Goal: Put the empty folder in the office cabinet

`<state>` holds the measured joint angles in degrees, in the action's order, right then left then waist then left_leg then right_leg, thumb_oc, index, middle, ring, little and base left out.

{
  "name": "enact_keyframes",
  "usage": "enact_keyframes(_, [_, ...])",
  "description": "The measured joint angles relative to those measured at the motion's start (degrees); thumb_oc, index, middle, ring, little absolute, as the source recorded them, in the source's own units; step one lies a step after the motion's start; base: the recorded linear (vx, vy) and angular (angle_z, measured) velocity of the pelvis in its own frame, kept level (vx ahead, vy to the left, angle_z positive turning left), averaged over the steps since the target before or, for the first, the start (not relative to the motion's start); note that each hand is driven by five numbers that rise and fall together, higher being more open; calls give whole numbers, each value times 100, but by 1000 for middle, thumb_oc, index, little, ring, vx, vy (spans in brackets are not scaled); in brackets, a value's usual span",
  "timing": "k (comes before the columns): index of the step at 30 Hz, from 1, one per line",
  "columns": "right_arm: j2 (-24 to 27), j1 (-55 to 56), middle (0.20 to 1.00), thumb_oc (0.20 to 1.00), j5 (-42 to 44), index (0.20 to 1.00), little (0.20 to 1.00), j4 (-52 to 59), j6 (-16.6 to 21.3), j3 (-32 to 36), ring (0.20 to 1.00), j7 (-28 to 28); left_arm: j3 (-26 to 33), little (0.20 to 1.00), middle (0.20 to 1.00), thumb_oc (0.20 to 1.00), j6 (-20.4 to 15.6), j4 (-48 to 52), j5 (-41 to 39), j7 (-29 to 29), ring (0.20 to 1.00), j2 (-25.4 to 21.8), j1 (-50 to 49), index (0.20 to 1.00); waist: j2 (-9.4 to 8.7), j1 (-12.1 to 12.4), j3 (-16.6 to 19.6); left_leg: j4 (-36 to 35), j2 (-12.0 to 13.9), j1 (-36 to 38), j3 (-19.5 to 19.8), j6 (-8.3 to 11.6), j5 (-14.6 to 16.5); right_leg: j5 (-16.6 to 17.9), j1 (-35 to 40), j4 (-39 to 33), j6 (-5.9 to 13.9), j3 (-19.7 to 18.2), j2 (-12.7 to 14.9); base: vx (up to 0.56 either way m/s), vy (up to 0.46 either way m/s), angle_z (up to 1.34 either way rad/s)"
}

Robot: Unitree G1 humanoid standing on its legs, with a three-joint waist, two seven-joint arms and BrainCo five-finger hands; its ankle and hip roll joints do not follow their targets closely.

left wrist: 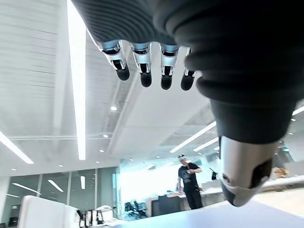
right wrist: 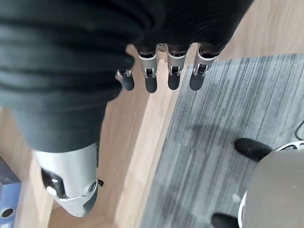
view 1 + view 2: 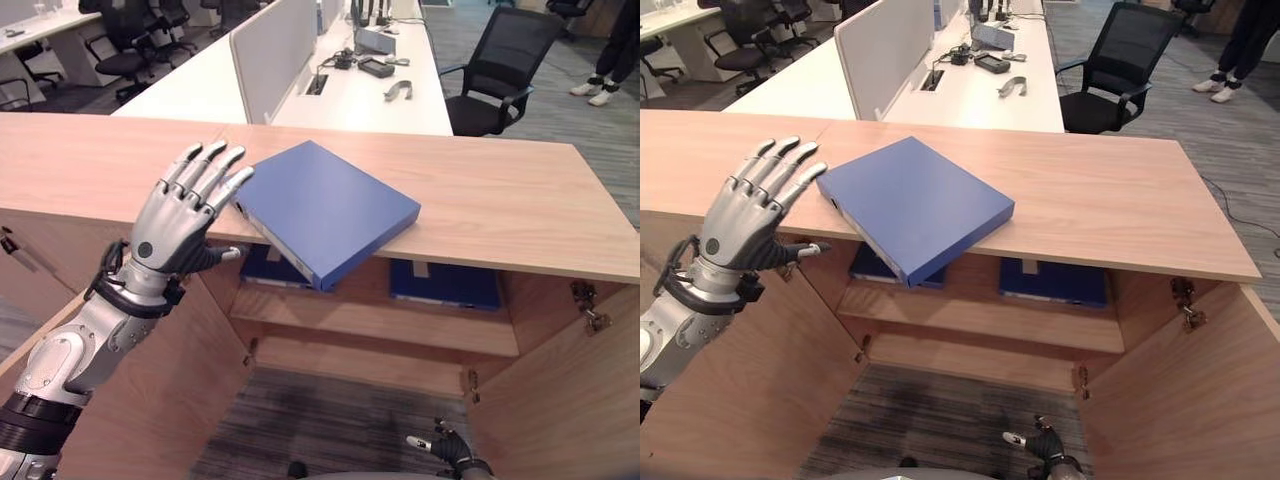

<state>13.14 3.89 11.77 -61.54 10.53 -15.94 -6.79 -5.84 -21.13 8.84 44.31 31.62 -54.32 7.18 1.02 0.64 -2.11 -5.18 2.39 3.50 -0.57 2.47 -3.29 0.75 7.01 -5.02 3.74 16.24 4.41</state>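
Observation:
A blue folder [image 3: 325, 205] lies tipped on the wooden cabinet top [image 3: 500, 200], turned at an angle, one corner jutting over the front edge. My left hand [image 3: 180, 215] is raised just left of the folder, open, fingers spread and straight. Its fingertips [image 3: 238, 178] are at the folder's left corner, and I cannot tell whether they touch it. In the left wrist view the fingers [image 1: 142, 66] point up at the ceiling, holding nothing. My right hand [image 3: 445, 445] hangs low over the floor in front of the cabinet, with fingers [image 2: 173, 73] relaxed and empty.
Below the top, the cabinet stands open, its left door [image 3: 150, 400] and right door [image 3: 570, 400] swung outward. Blue folders [image 3: 445, 285] lie on its shelf [image 3: 380, 320]. Behind are a white desk [image 3: 360, 100], a black chair [image 3: 500, 80] and a person's legs [image 3: 610, 60].

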Motion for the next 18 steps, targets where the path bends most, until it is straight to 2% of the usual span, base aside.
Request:
enact_keyframes(6, [177, -169, 1000, 1000, 71, 1000, 1000, 36, 40, 87, 1000, -111, -801, 1000, 1000, 1000, -49, -476, -4, -107, 1000, -2, 377, 1000, 22, -57, 139, -13, 6, 18, -52, 0, 1, 6, -12, -6, 8, -53, -3, 5, 9, -4])
enact_keyframes(18, [189, -278, 1000, 1000, 524, 1000, 1000, 129, 67, 268, 1000, -225, -1133, 1000, 1000, 1000, -104, -903, -4, -250, 1000, 15, 565, 1000, 16, -110, 146, -2, 6, 8, -82, 0, 1, 13, -38, -2, 3, -88, -1, 0, 0, 0])
